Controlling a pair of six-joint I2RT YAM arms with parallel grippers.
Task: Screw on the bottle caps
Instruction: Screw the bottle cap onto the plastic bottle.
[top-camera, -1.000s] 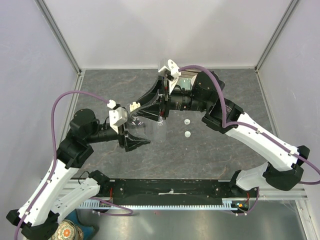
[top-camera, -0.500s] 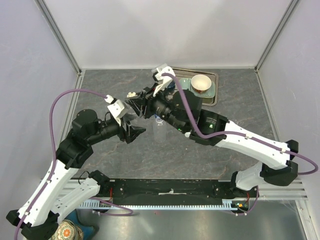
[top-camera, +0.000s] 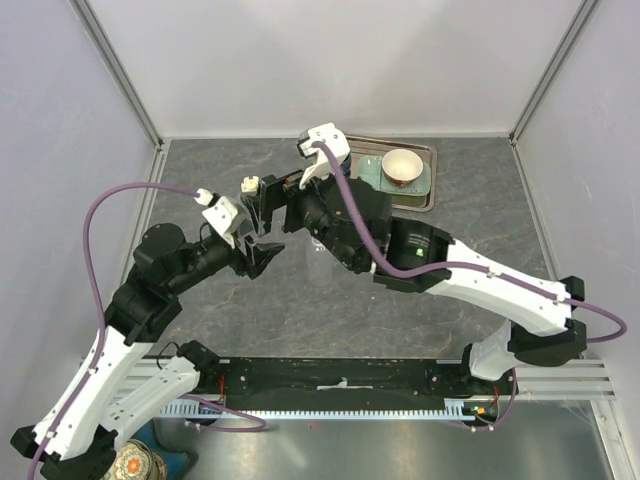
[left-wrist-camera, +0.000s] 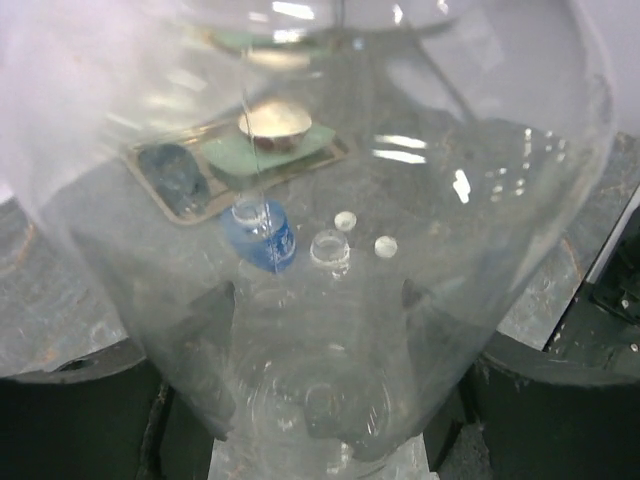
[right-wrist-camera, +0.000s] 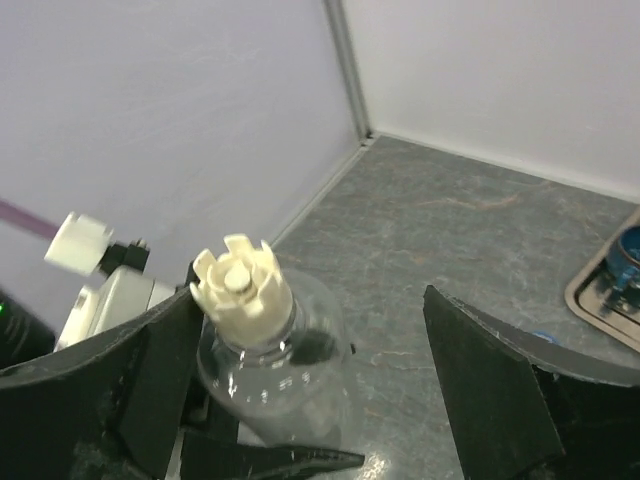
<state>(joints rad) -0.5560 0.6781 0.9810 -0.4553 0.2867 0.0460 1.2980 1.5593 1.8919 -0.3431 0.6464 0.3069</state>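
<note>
No text, brand, number or sign can be read in any view. The blue label (left-wrist-camera: 268, 244) around the small clear plastic bottle (left-wrist-camera: 249, 213) standing on the grey tabletop (top-camera: 300, 325) is too blurred to show lettering.

Bottles (left-wrist-camera: 262, 235): 3 (one blue-labelled, two clear; the small clear bottle (left-wrist-camera: 330, 250) is blurred through plastic, so probably a bottle).
Caps (left-wrist-camera: 386, 245): 3, two loose, one on a bottle neck.
Bowl (top-camera: 402, 166): 1.
Cup (left-wrist-camera: 172, 172): 1.
Tray (top-camera: 415, 203): 1.
Green mat (left-wrist-camera: 228, 152): 1.
</note>
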